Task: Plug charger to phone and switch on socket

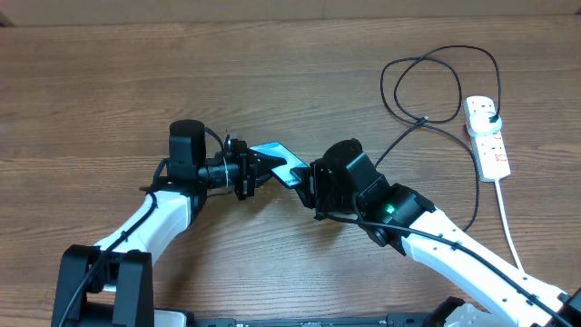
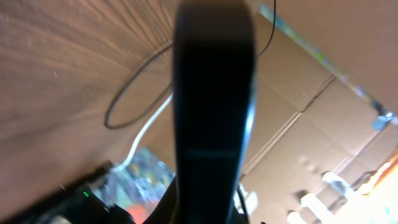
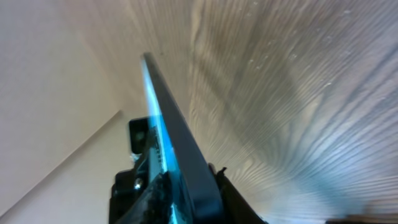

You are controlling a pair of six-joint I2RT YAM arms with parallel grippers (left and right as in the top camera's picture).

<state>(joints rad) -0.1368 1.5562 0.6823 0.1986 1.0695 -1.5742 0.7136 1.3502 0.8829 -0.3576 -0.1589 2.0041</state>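
Holding the slim, dark-rimmed smartphone with the light blue-teal screen (image 1: pixel 275 154) between your two arms, over the brown wooden desk (image 1: pixel 109 82).
Your left tool (image 1: pixel 261 169) sits at the smartphone's left end, and grips it. Your right tool (image 1: pixel 305 182) is opening at the opposite end, with the smartphone edge-on in its wrist view. Well apart to the right, the thin black looped charger cable (image 1: pixel 427 118) lies on the desk, its plug seated in the white elongated power strip (image 1: pixel 491 150).

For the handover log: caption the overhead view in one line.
Left claw and right claw meet at the tilted phone; the charger loops beside the socket, far right.
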